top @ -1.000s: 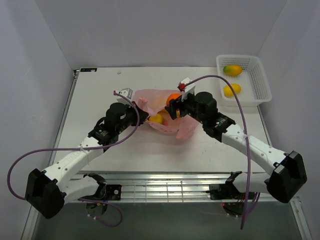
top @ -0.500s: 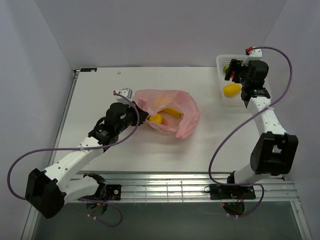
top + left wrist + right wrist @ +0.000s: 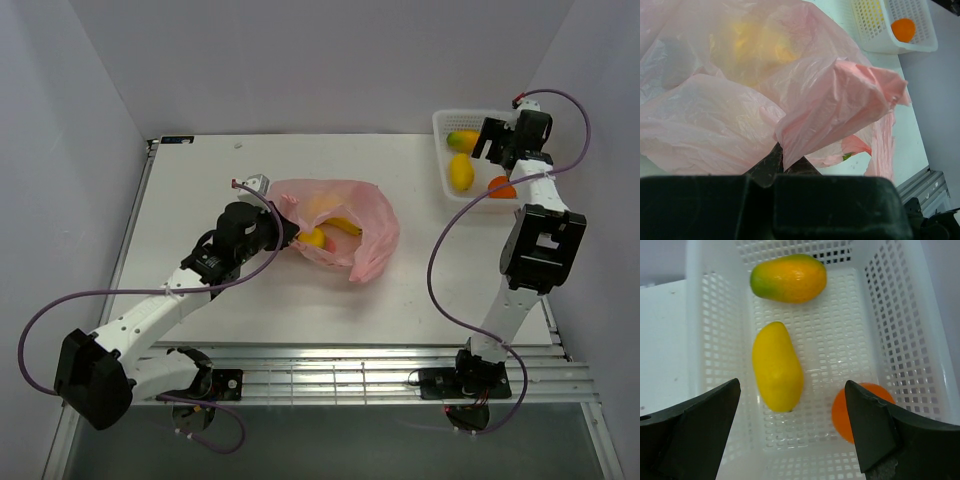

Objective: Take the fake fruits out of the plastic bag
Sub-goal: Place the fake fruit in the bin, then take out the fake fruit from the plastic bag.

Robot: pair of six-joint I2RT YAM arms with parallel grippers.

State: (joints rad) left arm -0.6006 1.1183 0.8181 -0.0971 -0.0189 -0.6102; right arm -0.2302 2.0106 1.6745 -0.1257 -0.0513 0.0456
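Fake fruits (image 3: 322, 233) show yellow inside the pink plastic bag (image 3: 368, 240) on the desk (image 3: 200, 180), so we judge the unloading partly done. An orange (image 3: 841, 415) and two mangoes (image 3: 776, 367) lie in the white basket (image 3: 715, 340), well right of the bag. Our left end effector (image 3: 285, 232) is clamped on the bag's left rim. The right end effector (image 3: 791, 390) hangs over the basket, spread wide and empty. Next it should travel to the bag's mouth and reach for the banana (image 3: 345, 225).

- A robotics lab test cell: a white table (image 3: 250, 300) boxed in by plain pale walls (image 3: 320, 60)
- Two robot arms (image 3: 160, 310) bolted to a metal rail (image 3: 330, 362) at its edge, purple cables (image 3: 110, 293) looping loose
- Glossy fake fruits (image 3: 777, 367) in a white lattice basket (image 3: 705, 340)
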